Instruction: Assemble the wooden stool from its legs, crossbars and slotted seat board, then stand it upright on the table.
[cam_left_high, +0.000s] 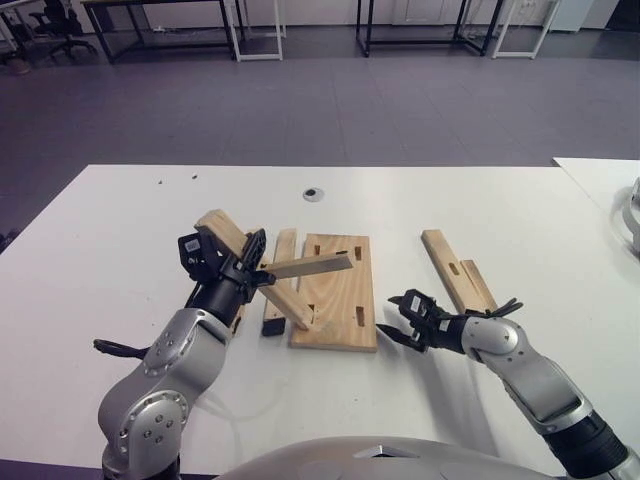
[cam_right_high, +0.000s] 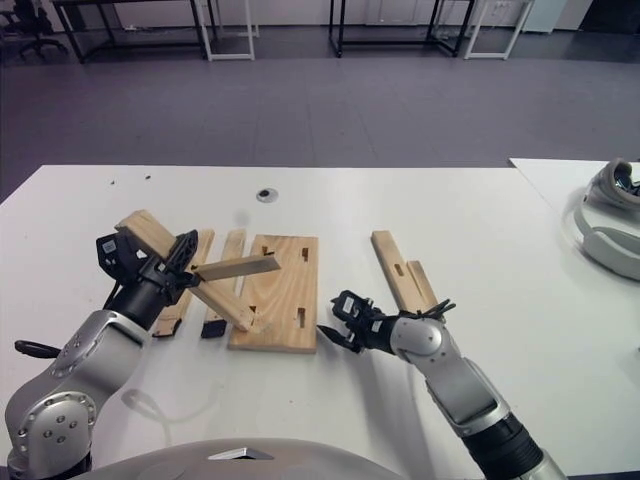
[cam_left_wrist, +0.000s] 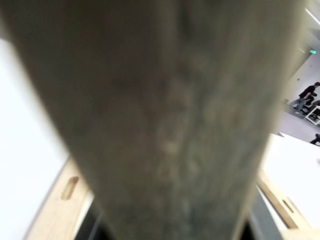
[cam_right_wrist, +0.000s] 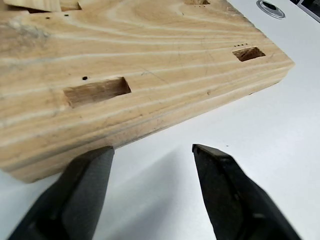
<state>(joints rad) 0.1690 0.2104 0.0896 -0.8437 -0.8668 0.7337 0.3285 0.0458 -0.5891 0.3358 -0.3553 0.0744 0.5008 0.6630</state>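
The slotted seat board (cam_left_high: 338, 285) lies flat mid-table. My left gripper (cam_left_high: 250, 268) is shut on a wooden leg (cam_left_high: 285, 300) that slants down to the board, its lower end resting near a slot. A crossbar (cam_left_high: 318, 265) sticks out sideways from that leg over the board. Close up, the held leg (cam_left_wrist: 165, 125) blocks most of the left wrist view. My right gripper (cam_left_high: 396, 322) is open, low over the table just off the board's near right corner. Its fingers (cam_right_wrist: 80, 185) frame the board's edge (cam_right_wrist: 125, 125) without touching it. The jaws are empty.
Another plank (cam_left_high: 284, 252) lies just left of the board. Two slotted pieces (cam_left_high: 447, 268) lie side by side to the right. A round black grommet (cam_left_high: 314, 194) sits farther back. A white headset (cam_right_high: 612, 218) rests on the neighbouring table at far right.
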